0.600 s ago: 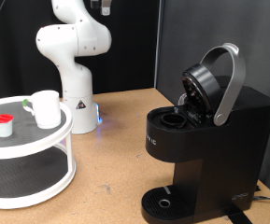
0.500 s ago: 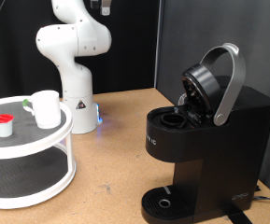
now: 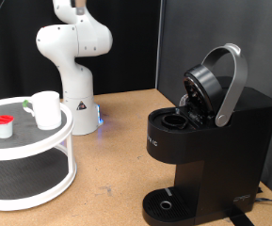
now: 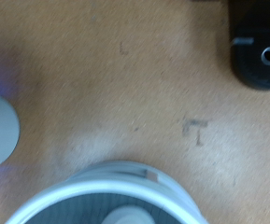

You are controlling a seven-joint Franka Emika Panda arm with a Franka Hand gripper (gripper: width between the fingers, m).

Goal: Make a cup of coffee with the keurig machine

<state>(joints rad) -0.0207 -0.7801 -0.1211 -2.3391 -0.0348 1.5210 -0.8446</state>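
Note:
The cup (image 3: 46, 109), a plain white mug, stands on the top shelf of a white two-tier stand (image 3: 41, 139) at the exterior view's left. The keurig machine (image 3: 206, 141) stands at the exterior view's right with its silver-handled lid (image 3: 228, 83) raised and the pod chamber (image 3: 178, 117) open. Its round drip tray (image 3: 164, 203) is bare; it also shows in the wrist view (image 4: 263, 54). Only the gripper's fingertip shows, at the exterior view's top edge: the arm (image 3: 72, 42) runs out of the exterior view's top. The wrist view looks down from high on the table and the stand's rim (image 4: 106, 179).
A tiny white pod with a red top (image 3: 2, 125) sits on the stand's top shelf beside the cup. The arm's white base (image 3: 77, 99) stands behind the stand. Brown tabletop (image 3: 117, 155) lies between stand and machine. A black curtain hangs behind.
The dark hand part seen at the exterior view's top edge has moved left. The cup, pod and machine have not moved.

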